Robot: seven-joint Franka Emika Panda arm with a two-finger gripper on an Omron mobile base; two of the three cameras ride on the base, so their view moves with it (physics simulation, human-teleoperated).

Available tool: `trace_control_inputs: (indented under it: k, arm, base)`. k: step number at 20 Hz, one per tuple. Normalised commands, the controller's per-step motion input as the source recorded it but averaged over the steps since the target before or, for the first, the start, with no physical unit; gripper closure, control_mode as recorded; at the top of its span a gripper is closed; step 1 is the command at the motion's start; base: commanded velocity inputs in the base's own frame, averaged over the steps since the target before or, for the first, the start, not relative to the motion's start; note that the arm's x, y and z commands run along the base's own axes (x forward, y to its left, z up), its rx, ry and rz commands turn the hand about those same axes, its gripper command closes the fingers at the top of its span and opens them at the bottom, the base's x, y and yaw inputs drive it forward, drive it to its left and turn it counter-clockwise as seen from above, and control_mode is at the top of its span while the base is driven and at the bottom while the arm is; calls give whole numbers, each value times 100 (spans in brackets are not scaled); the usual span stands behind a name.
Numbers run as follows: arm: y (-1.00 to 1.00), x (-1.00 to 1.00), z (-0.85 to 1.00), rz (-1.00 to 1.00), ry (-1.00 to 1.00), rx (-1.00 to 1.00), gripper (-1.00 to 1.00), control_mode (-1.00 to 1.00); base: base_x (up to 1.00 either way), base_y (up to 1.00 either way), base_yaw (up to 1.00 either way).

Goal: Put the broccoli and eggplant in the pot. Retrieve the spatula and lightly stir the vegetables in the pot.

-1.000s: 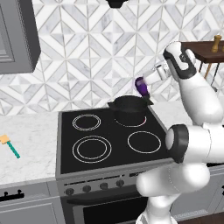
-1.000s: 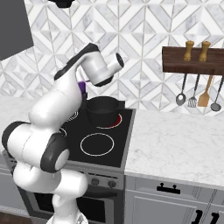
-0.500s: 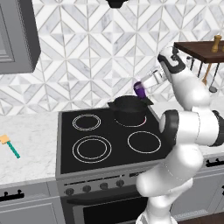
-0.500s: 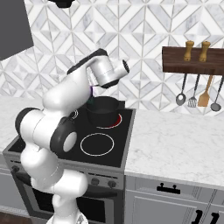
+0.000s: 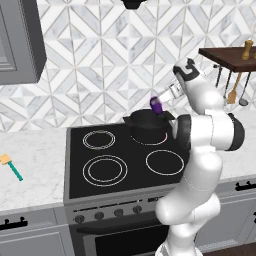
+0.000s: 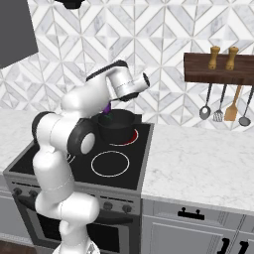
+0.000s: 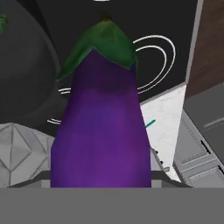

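The purple eggplant (image 5: 155,105) with its green cap hangs just above the right rim of the black pot (image 5: 145,124), and my gripper (image 5: 161,100) is shut on it. From the right base view the eggplant (image 6: 107,106) peeks out under the hand, over the pot (image 6: 117,125). In the hand view the eggplant (image 7: 103,127) covers my fingertips. The pot (image 7: 26,78) lies to its left, with a bit of green broccoli (image 7: 2,22) inside at the edge. The spatula (image 5: 11,166) lies on the left counter, and its teal handle (image 7: 150,124) shows beside the eggplant.
The pot stands on the back right burner of the black stove (image 5: 105,169). A wooden shelf (image 6: 218,69) on the wall to the right carries two mills, with several long utensils (image 6: 223,106) hanging below it. A grey cabinet (image 5: 17,40) hangs at the upper left.
The arm has swung its elbow round and the hand has carried the eggplant slightly down and left, closer over the pot. The grip has stayed the same.
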Motion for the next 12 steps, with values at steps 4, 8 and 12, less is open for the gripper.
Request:
trace_control_inputs:
  k: [4, 8, 12]
  arm:
    - [-17, 39, -38, 0, 5, 0, 100, -100]
    - [-17, 29, -27, 0, 3, 0, 100, -100]
    - [-2, 28, -3, 0, 2, 0, 100, -100]
  base:
    - [0, 0, 0]
    - [0, 0, 0]
    - [0, 0, 0]
